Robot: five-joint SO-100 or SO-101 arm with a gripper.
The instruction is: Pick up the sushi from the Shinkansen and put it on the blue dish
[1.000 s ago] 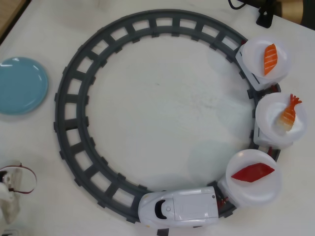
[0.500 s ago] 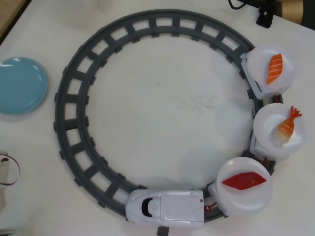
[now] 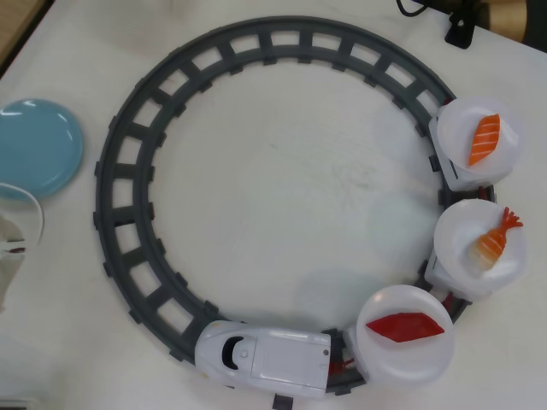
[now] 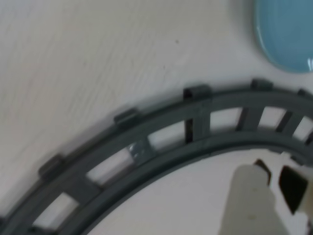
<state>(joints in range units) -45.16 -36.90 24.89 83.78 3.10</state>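
Hovering over the left part of the table (image 3: 282, 196), the end effector (image 4: 274, 188) shows in the wrist view, as a pale finger (image 4: 252, 205) rising from the lower edge with dark parts beside it — whether it is spread or pressed together cannot be told, and nothing is seen between its tips. In the overhead view just a pale piece of the arm (image 3: 13, 248) with a white cable loop pokes in at the left edge.

In the wrist view the grey circular track (image 4: 146, 152) curves right above the fingertip, and the blue dish (image 4: 288, 34) lies beyond that rail, in the upper right corner, apart from the finger. In the overhead view the same dish (image 3: 34, 147) sits just above the arm piece, outside the track's (image 3: 120, 154) left side.

At the bottom middle of the overhead view, the Shinkansen (image 3: 265, 357) stands on the track with its dark windshield toward the arm's side. The sushi (image 3: 406, 325) — a dark-red tuna slice — lies on the round white plate (image 3: 402, 359) of the first car behind the locomotive. Farther off along the right curve ride the shrimp piece (image 3: 496, 237) and the salmon piece (image 3: 484, 139), each on its own white plate.
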